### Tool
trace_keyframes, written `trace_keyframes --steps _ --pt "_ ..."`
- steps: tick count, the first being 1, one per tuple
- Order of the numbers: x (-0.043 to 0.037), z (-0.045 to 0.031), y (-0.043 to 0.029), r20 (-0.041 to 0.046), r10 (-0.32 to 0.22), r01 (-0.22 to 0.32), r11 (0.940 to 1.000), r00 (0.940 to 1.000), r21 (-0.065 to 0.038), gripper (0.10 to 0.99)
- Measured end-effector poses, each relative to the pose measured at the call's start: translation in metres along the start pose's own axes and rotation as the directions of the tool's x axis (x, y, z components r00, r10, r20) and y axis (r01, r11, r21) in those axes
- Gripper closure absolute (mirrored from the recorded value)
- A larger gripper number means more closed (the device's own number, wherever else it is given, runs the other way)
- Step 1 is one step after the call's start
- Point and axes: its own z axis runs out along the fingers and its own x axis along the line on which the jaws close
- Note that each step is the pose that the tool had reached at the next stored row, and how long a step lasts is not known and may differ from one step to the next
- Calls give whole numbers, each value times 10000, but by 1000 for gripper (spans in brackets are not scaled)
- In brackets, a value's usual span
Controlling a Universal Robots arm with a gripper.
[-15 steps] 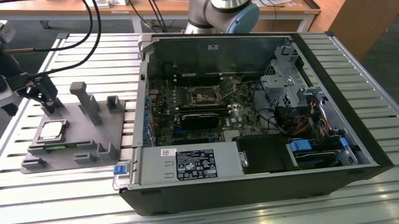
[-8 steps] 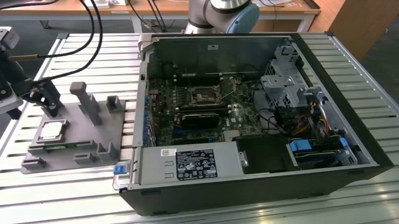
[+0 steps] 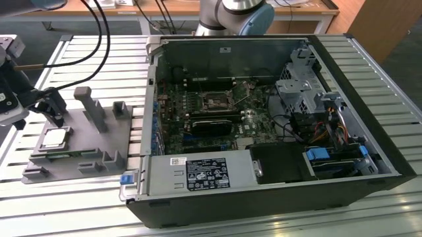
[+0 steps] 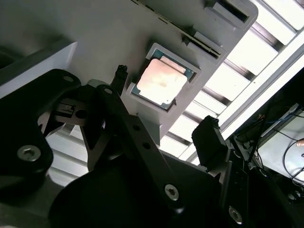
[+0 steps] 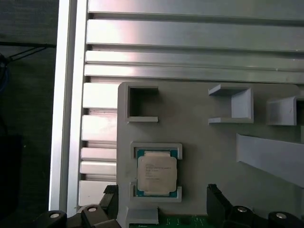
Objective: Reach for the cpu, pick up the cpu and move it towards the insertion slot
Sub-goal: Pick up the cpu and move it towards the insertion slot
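- The gripper (image 5: 162, 195) hangs over the left edge of the work table, at the exterior view's left. Its two black fingers (image 5: 216, 202) are spread wide and hold nothing.
- Between and just beyond those fingers lies the cpu (image 5: 157, 173), flat with its silvery lid up. In both wrist views the fingers stand apart from it on either side, a spread that looks set to straddle the chip without touching it.
- The cpu sits in a shallow raised-edge nest (image 5: 156, 147) on the grey fixture plate (image 3: 99, 143). The low walls appear meant to keep it square and in a known spot for pick-up.
- Upright blocks and open brackets stand elsewhere on the fixture plate, well apart from the chip. They leave the approach from above free.
- The fixture plate rests on a slatted aluminium table (image 3: 66, 207), just beside the computer case (image 3: 329, 54).
- The computer case lies on its side with the panel off, so the green motherboard (image 3: 254, 123) faces upward.
- The insertion slot (image 3: 216, 101) shows as a dark square in a shiny metal frame near the middle of the motherboard. It is well apart from the cpu, with the case wall between them.
- At the far edge of the table, behind the case, rises the robot arm (image 3: 234, 15).
- As a judgement: the reach is nearly complete, while the grasp has not been made and the chip is not lifted.
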Motion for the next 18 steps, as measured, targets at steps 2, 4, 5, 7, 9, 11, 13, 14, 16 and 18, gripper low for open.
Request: trace_keyframes --steps 2,4,5,7,9,11,13,14,16,18 --pt "0 36 -5 -1 0 0 10000 10000 0 263" --pt "0 72 -10 0 0 0 10000 10000 0 263" --pt "0 90 -11 0 0 0 10000 10000 0 263" --pt "-1 127 -13 0 0 0 10000 10000 0 263" --pt "-1 164 -15 1 0 0 10000 10000 0 263" --pt "-1 198 -17 -2 0 0 10000 10000 1 263" --pt "-1 235 -18 0 0 0 10000 10000 0 263" --pt "-2 253 -19 1 0 0 10000 10000 0 263" --pt "-2 271 -20 0 0 0 10000 10000 0 263" --pt "-1 277 -21 6 0 0 10000 10000 2 263"
